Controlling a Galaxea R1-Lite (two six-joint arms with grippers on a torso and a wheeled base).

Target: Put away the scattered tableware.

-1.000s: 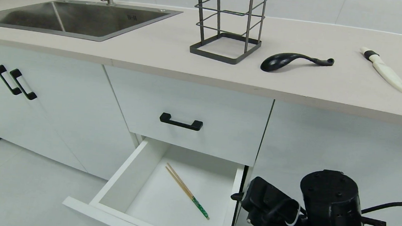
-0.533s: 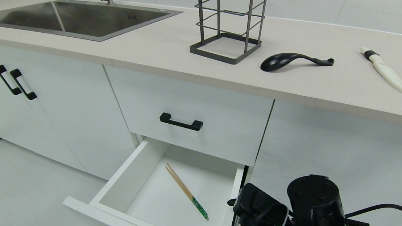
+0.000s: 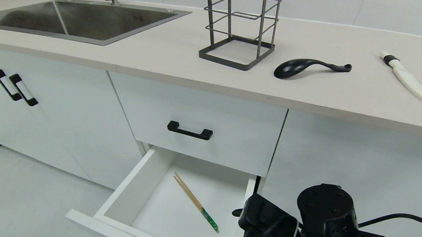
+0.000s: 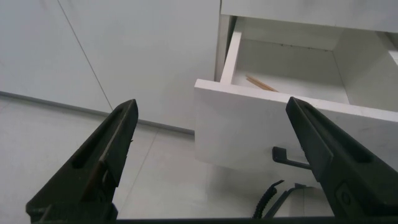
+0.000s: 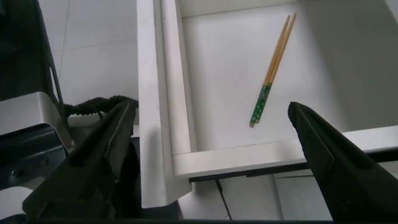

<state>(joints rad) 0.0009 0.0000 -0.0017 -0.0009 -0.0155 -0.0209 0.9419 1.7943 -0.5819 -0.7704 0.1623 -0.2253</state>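
A pair of wooden chopsticks [image 3: 196, 202] with green tips lies inside the open lower drawer [image 3: 133, 188]. On the counter [image 3: 170, 57] rest a black ladle [image 3: 309, 67] and a white knife [image 3: 405, 76] with a black band. My right gripper [image 5: 211, 112] hangs open over the drawer's side wall [image 5: 179, 93], with the chopsticks [image 5: 271, 74] beyond it and nothing between its fingers. The right arm's wrist [image 3: 324, 218] sits low beside the drawer's right side. My left gripper [image 4: 210, 106] is open and empty, facing the drawer front [image 4: 280, 127] from outside, chopsticks [image 4: 261, 83] just visible within.
A grey wire rack [image 3: 240, 25] stands on the counter left of the ladle. A steel sink [image 3: 78, 15] with a tap is at the far left. Above the open drawer is a closed drawer with a black handle [image 3: 189, 131]. Cabinet doors with black handles [image 3: 15, 88] are on the left.
The right arm has shifted left and lower beside the drawer. The head camera has tilted slightly, so the counter items sit a little lower in the picture. The chopsticks have not moved.
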